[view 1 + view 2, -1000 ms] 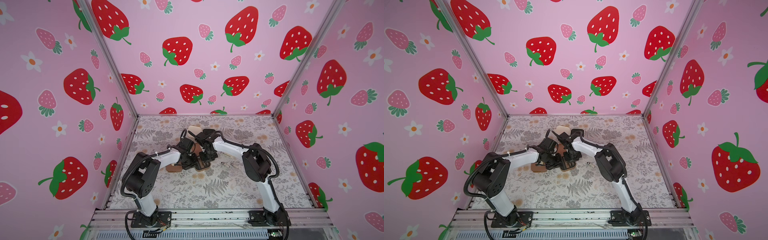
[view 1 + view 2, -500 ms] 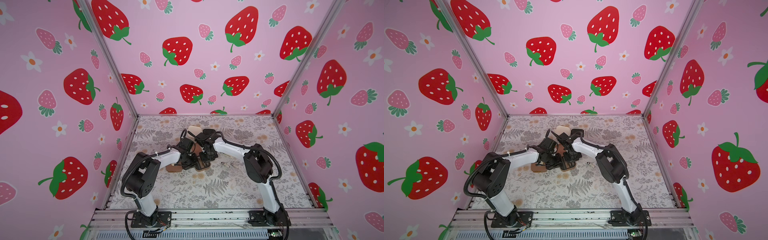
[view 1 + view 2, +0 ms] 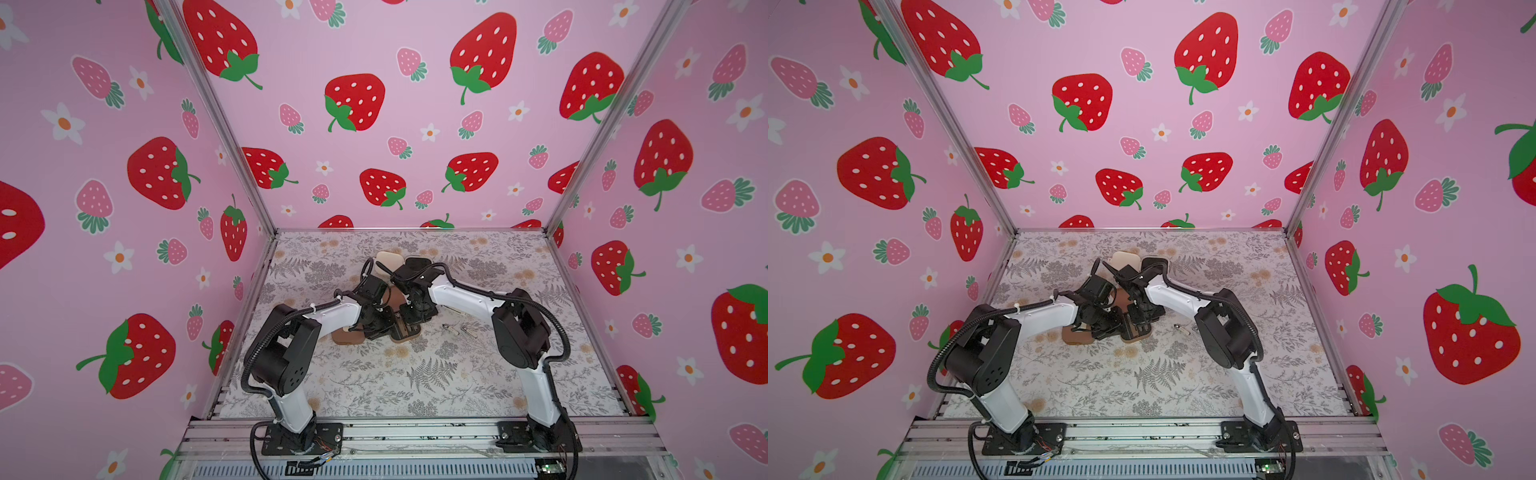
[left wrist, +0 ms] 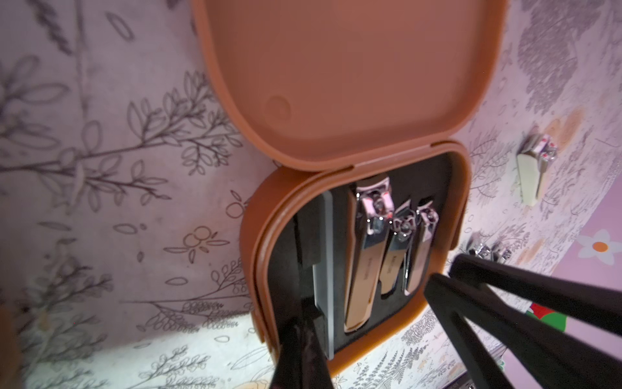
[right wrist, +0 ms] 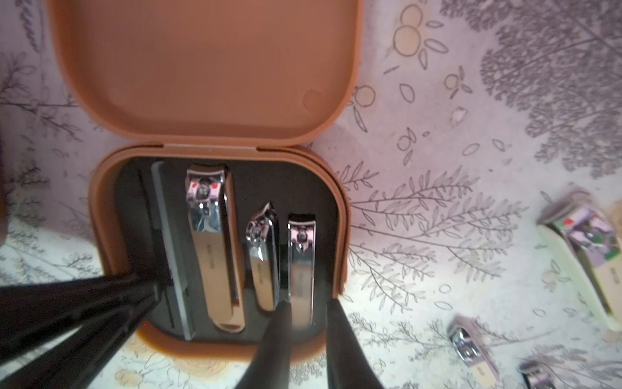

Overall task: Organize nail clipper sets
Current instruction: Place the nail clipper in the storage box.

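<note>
Barely shifted anything this past second. Kept left fingers (image 4: 299, 343) shut, empty, pressing inside the open brown rounded-square plastic case (image 5: 340, 215) at the middle of the floral counter (image 3: 415, 374). Held right fingers (image 5: 279, 323) slightly parted astride the smallest silvery metal clipper (image 5: 301, 262), apparently seated in its slot.

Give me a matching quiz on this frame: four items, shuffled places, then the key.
1. brown rounded-square hinged case, lid open
2. grey flat nail file
3. cream rounded-square case
4. cream-backed metal clipper

A. loose on the floral mat
B. toward the back of the mat
C. in the black insert beside the largest metal clipper
D. middle of the mat

Pairs: 1-D, 2-C, 3-B, 4-A
</note>
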